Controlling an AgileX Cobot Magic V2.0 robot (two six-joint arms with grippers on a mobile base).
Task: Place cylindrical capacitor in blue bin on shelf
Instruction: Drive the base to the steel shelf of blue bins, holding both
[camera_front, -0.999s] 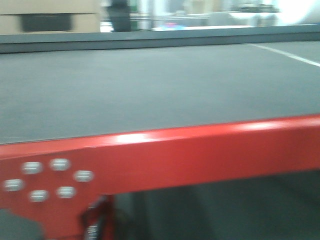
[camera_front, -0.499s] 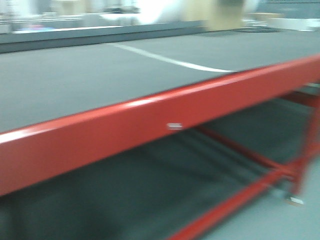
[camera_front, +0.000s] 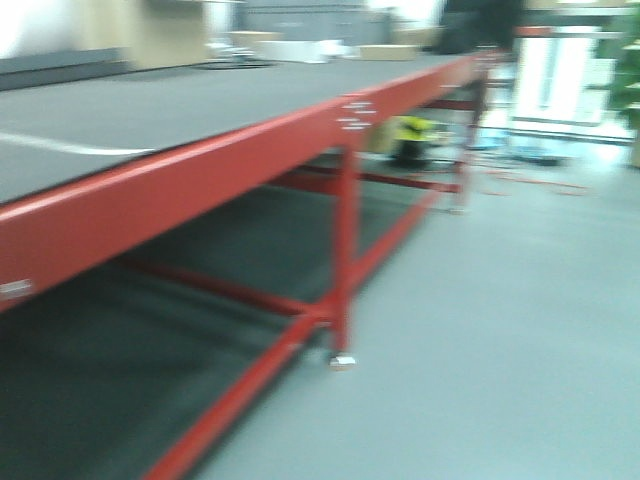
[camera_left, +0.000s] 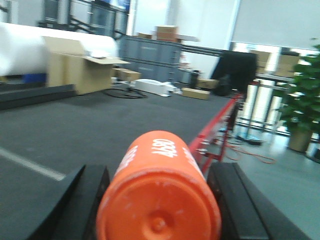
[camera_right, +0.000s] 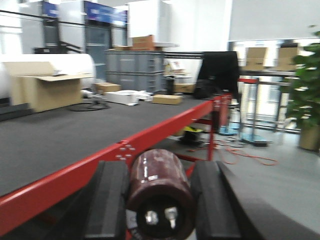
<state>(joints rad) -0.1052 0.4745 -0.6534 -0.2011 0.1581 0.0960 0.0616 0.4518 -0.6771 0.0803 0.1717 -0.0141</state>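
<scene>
cylindrical capacitor (camera_left: 165, 165) is clamped in the right claw, an orange cylinder in the left claw; the front view has swung along the red bench (camera_front: 150, 190) left of them, so the base is likely turning, shelf unseen.

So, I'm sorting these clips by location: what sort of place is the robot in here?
Probably a warehouse or workshop floor. There is a long red-framed table topped with a dark mat, an open cardboard box, and stacked grey crates further back.

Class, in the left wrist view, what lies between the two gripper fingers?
The orange cylinder, held between the left gripper's fingers; left wrist view shows it.
</scene>
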